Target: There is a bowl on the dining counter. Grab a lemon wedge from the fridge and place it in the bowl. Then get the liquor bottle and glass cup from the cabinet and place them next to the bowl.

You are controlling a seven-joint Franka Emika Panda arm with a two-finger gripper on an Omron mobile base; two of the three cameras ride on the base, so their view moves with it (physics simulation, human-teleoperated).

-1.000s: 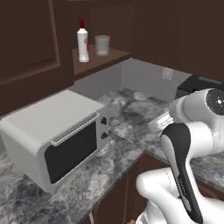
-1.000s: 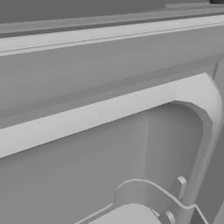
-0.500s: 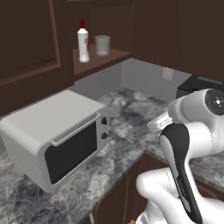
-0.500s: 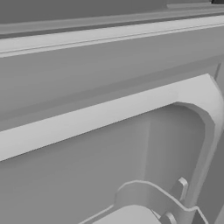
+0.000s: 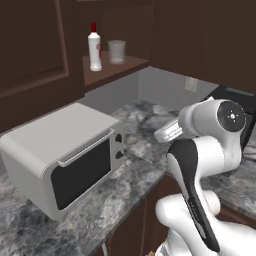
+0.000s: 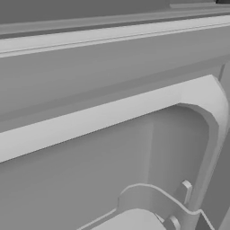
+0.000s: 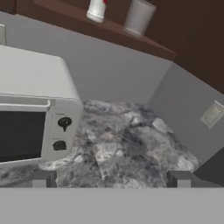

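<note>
White liquor bottle with a red cap [image 5: 94, 46] standing upright on the brown wooden cabinet shelf [image 5: 116, 68], high up and far. Clear glass cup [image 5: 117, 51] just to its right on the same shelf, close but not touching. Both also seen at the top of the hand view, bottle [image 7: 96, 9] left, cup [image 7: 139, 16] right. Below the shelf, a grey wall, then a speckled grey stone counter [image 5: 145, 131]. White boxy microwave with a dark door and two black knobs [image 5: 67, 154] sitting on the counter at the left. White two-finger gripper [image 7: 110, 179] hanging low over the counter, near the microwave, jaws wide open, holding nothing.
</note>
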